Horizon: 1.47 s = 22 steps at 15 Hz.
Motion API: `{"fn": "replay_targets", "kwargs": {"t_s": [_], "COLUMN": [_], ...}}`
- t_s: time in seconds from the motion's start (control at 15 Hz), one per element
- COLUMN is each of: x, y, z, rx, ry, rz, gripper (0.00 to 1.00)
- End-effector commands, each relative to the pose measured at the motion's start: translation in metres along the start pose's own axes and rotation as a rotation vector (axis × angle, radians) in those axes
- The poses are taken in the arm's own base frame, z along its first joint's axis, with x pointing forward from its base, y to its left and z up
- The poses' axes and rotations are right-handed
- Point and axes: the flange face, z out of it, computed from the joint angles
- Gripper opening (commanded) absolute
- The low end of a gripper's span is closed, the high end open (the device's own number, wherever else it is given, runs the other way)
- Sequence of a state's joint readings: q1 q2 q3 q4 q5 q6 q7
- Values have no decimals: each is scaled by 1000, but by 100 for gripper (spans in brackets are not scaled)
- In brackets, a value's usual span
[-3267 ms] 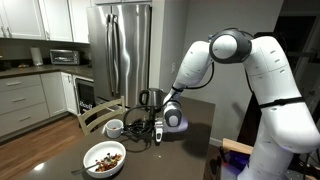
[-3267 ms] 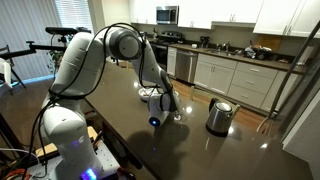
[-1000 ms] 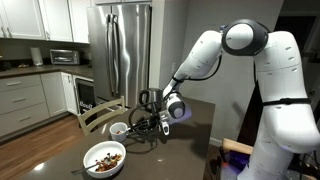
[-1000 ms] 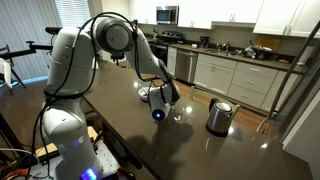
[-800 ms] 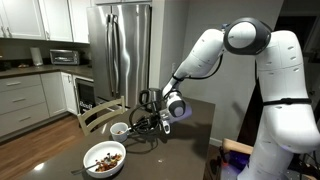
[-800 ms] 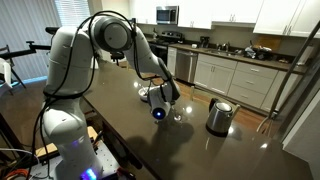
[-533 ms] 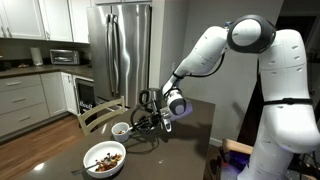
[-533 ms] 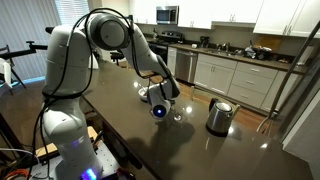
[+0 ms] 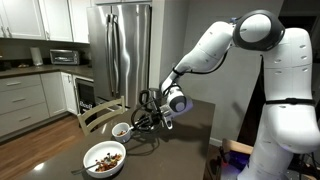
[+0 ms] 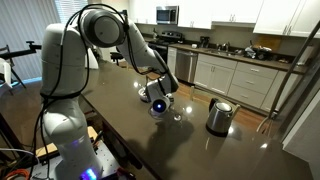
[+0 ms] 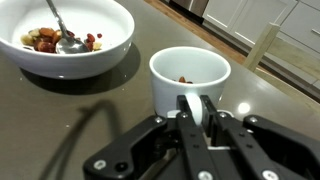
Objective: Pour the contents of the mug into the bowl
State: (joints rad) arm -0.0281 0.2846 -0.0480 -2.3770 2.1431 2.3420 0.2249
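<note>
Wrist view from just behind the mug [image 11: 190, 78]: gripper [image 11: 196, 108] clenched at its near wall, seemingly pinching the handle, itself hidden between the fingers. Small, squat and white, with a few dark bits at the bottom. Beyond the mug and up to the left, close by, the bowl [image 11: 95, 66], wide and white, with brownish food and a spoon [image 11: 62, 40] inside. For a clean pour: carry the mug level until well over the bowl, then tip slowly with the lip low above the food, minding slip in so narrow a pinch. Under the mug, a dark glossy table [image 9: 190, 150]. Behind the mug, a steel fridge [image 9: 125, 50] and white kitchen cabinets [image 10: 235, 75]; farther along the table from the mug, a steel kettle [image 10: 219, 116].
</note>
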Motion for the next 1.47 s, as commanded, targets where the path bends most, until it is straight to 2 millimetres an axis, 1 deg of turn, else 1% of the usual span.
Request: {"fn": "replay_targets", "kwargs": {"t_s": [0.0, 0.67, 1.4], "x": [-20, -33, -43], "y": [4, 5, 2], "z": [-9, -18, -20], "rx": [-17, -27, -32], "ry": [9, -2, -15], "rz": [-13, -40, -59], "gripper": [8, 8, 8]}}
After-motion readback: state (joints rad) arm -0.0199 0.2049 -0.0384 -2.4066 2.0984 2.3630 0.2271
